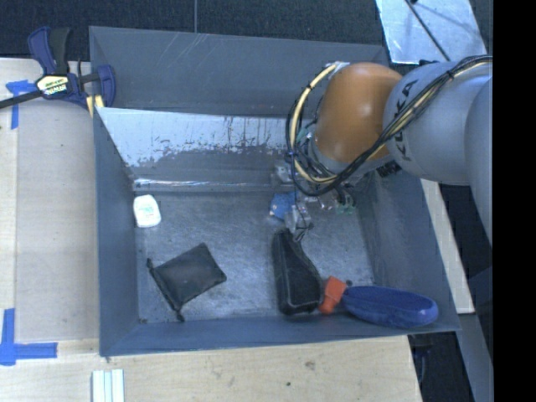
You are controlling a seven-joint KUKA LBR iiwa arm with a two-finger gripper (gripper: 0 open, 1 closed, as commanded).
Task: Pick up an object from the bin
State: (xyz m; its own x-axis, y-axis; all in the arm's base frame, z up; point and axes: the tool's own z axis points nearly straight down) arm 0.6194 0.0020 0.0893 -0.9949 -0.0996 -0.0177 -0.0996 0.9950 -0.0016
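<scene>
Several loose things sit in your bin (113, 224), but the one right by the gripper (293, 214) is the black wedge (293, 276). It's long and narrow, slim at the far end and fatter toward the near wall. It's matte black with a faint sheen along one edge. Could be fabric, could be soft plastic, can't say which. It lies flat on the floor, with its thick end almost at the near wall.

The gripper hangs just off the wedge's far tip. From this angle you can't tell if they touch. You also can't tell how wide it's open or whether it has hold of anything, since it's tucked under the glossy orange cover (356, 111) and a loop of cables (299, 120).

The rest, going by the wedge:
- A small orange bit (333, 292) sits right against its thick end, on the right.
- A smooth, rounded blue oval (389, 306) lies just past the orange bit, along the near wall.
- A flat dark square pad (191, 275) lies to the wedge's left, apart from it and turned at an angle.
- A little white rounded tag (146, 211) sits well to the left and farther back.

The bin floor looks speckled grey and the back wall is scratched.
</scene>
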